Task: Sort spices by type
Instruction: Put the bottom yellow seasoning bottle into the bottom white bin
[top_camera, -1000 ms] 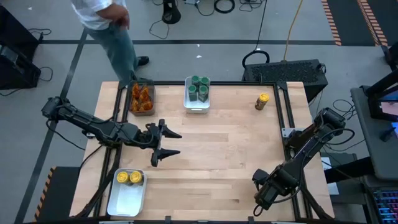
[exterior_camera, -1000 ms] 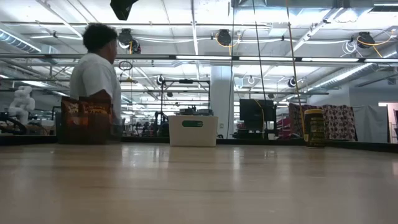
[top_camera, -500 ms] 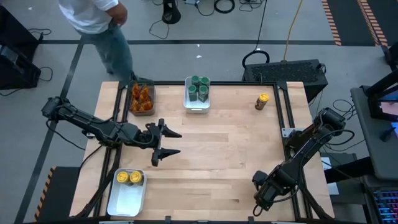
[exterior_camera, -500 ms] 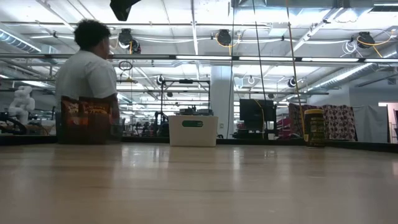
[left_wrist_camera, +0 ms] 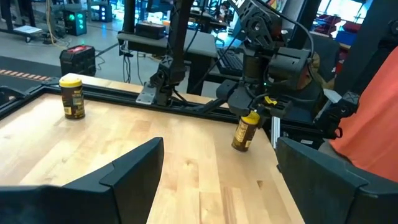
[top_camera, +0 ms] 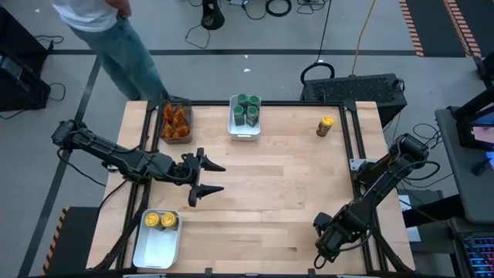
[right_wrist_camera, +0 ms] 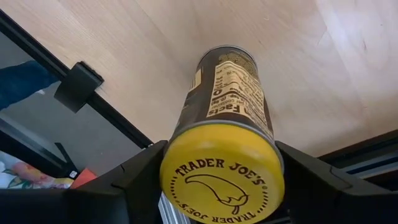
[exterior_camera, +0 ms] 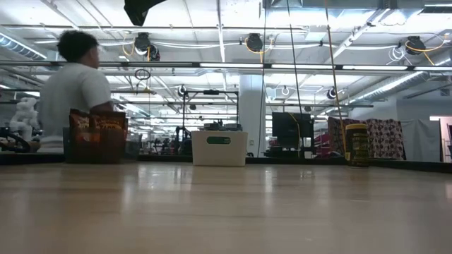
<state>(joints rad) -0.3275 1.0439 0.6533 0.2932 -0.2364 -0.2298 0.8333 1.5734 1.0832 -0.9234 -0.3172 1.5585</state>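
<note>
In the right wrist view my right gripper point(right_wrist_camera: 219, 163) is shut on a yellow-lidded spice jar point(right_wrist_camera: 227, 99) near the table's near right corner point(top_camera: 320, 232). The left wrist view also shows this jar point(left_wrist_camera: 244, 132), tilted under that gripper. My left gripper point(top_camera: 218, 177) hovers open over the table's left half, with nothing between its fingers. Another yellow-lidded jar point(top_camera: 326, 126) stands on its base at the far right. Two more point(top_camera: 160, 221) stand in a white tray point(top_camera: 154, 249) at the near left. Green-lidded jars point(top_camera: 246, 110) fill a white tray point(top_camera: 244, 133) at the far edge. Orange-brown pieces point(top_camera: 175, 121) lie in a dark bin. My right gripper pinches the jar at its yellow lid point(right_wrist_camera: 180, 163), one finger point(right_wrist_camera: 134, 180) on each side of the rim. The fingers come steeply from above. The jar point(left_wrist_camera: 244, 132) leans below them, its base at the table top; whether the base touches the wood I cannot tell.
A person point(top_camera: 108, 31) stands beyond the table's far left corner. Black frame rails point(top_camera: 351, 139) run along the table's edges. Bare wood point(top_camera: 270, 193) spans the table's middle between the two arms.
The person beyond the far left corner has walked off toward the left. Both arms have kept their places.
</note>
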